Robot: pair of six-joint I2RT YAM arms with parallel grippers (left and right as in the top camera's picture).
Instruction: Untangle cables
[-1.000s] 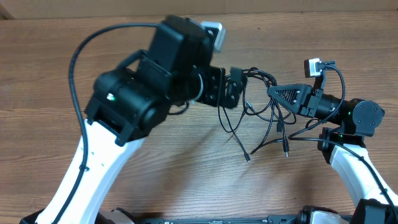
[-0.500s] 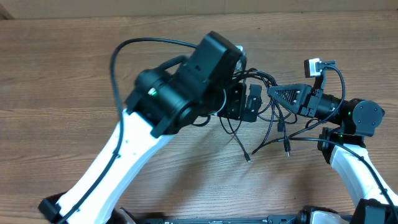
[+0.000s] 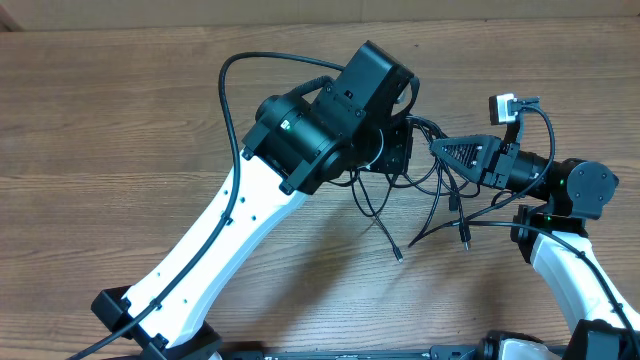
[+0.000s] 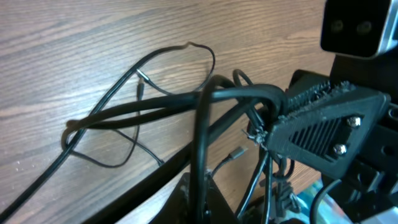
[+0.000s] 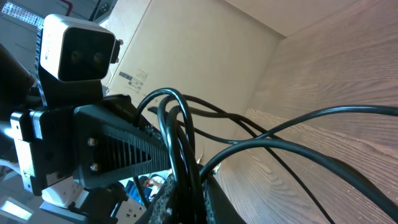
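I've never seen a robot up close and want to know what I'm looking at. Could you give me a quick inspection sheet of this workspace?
Surface: wooden table, light brown grain.
Job's things: cables, thin black cords in one tangle; a plug end lies on the wood.
Clutter: nothing seen.
Grippers: right gripper, jaws closed on the cables; left gripper at the tangle, jaws hidden.
Cables: thick wire loops off the left arm.
Surroundings: cardboard panel beyond the table.
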